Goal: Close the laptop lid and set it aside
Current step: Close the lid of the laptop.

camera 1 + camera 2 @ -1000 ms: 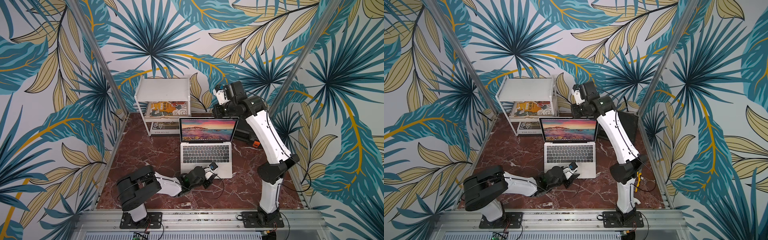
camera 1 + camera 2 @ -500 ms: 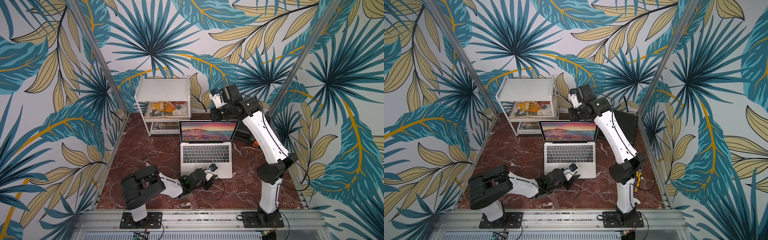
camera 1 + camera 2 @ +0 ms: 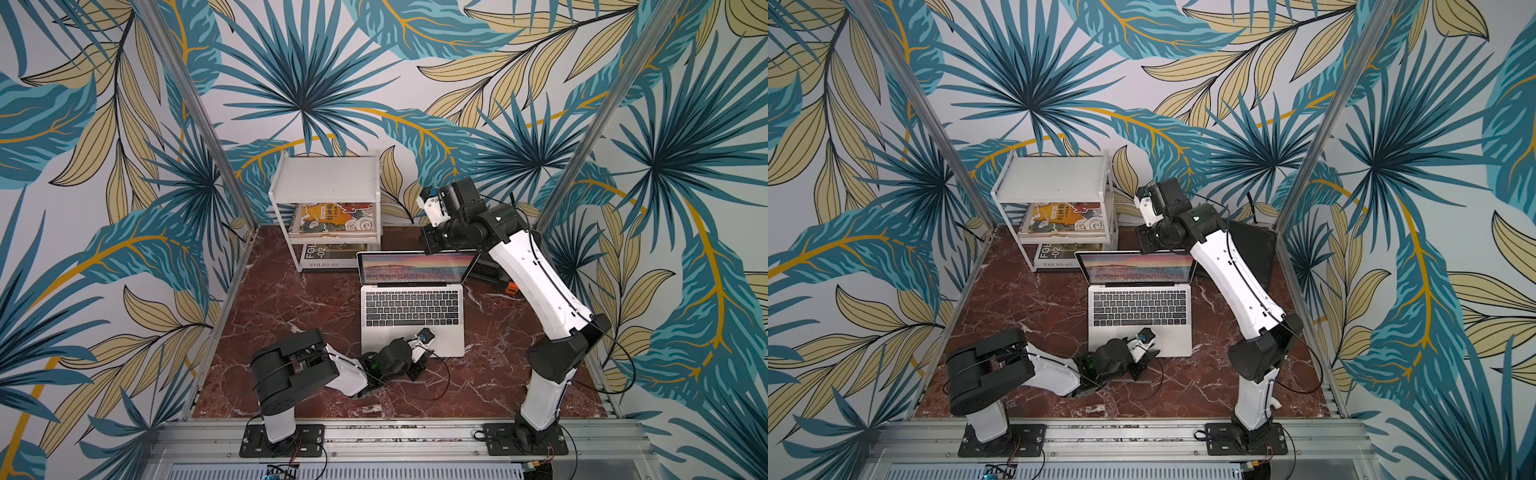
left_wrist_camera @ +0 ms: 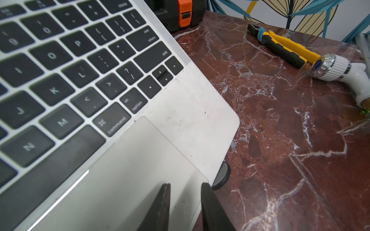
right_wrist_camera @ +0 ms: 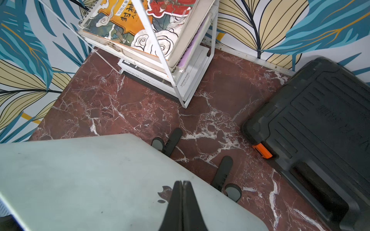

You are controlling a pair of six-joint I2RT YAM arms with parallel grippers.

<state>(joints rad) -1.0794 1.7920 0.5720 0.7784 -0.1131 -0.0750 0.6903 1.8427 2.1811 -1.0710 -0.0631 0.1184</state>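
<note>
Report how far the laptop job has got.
Done: nothing yet; the laptop lid stands open, screen showing. In hand: the right gripper, jaws shut, sits against the lid's outer shell by the logo; the left gripper hovers at the trackpad. Left: shut the lid, move the laptop aside.

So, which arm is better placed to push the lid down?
Probably the right: the right pincer, shut, is at the back of the laptop lid, by the logo. The left pincer, open, is low over the trackpad, away from the lid.

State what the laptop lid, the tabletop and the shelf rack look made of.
Laptop lid: probably brushed aluminium, matte silver-grey sheen. Tabletop: red marble or marble-look laminate, white veining, glossy. Shelf rack: likely white-painted metal, thin straight bars.
</note>
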